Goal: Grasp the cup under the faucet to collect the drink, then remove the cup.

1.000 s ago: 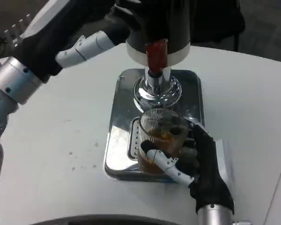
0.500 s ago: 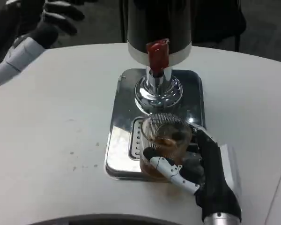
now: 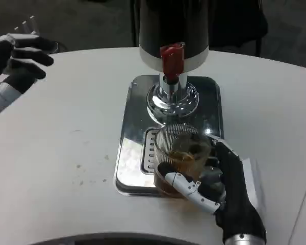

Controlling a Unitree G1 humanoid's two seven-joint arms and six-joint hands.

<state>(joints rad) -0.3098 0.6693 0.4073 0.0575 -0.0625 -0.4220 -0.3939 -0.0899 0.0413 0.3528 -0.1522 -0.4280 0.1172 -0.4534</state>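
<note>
A clear ribbed cup (image 3: pixel 180 155) with brown drink in it is held in the air over the front of the shiny drip tray (image 3: pixel 132 132), a little nearer me than the chrome faucet (image 3: pixel 171 92) with its red tap lever (image 3: pixel 172 60). My right hand (image 3: pixel 222 186) grips the cup from the right, with fingers wrapped across its front. My left hand (image 3: pixel 18 58) hovers over the table at the far left, fingers apart and holding nothing.
The black dispenser body (image 3: pixel 173 25) rises behind the tray. The white round table (image 3: pixel 61 153) has a few small specks left of the tray. A dark edge shows along the bottom of the picture.
My left arm has pulled back from the dispenser top to the far left. The cup and my right hand have moved slightly toward me above the tray.
</note>
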